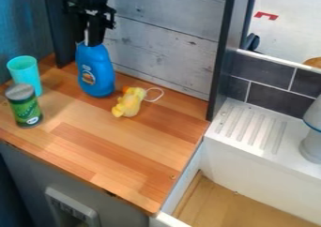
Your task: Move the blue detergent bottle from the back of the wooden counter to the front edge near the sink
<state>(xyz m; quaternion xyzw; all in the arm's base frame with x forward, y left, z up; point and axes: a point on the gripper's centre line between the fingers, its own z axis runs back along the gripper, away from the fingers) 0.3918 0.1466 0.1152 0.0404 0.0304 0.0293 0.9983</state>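
One black tool [94, 36], upper left of the frame, coming down from the top edge onto the head of one blue bottle [95, 73]; can't tell from here whether it's open or closed on it. Bottle's upright, leaning a touch, base at the desk [116, 153] near its back edge, by the whitewashed plank wall [166, 31]. Labels: one on the bottle front, orange and white, too small to make out; one green wrap on the single can [25, 111] at left, light marks on it, also too small. Counts: one turquoise cup [25, 73] just behind the can, one yellow plush toy [129, 102] with an orange bit and one white loop [154, 94], lying right of the bottle's base and near it. So four things on the desk. Edges: cup and can sit by the desk's left side; front edge slants from the left down to the lower middle, well apart from the toy; right edge meets the white sink unit [251, 158]. Room: wide stretch of wood between toy and front edge, tighter behind, where the wall and two dark posts, left post [55, 29] and right post [224, 50], box things in. Far right, one pale grey container [313, 144] with a blue band, beside the ridged drainboard [254, 127].
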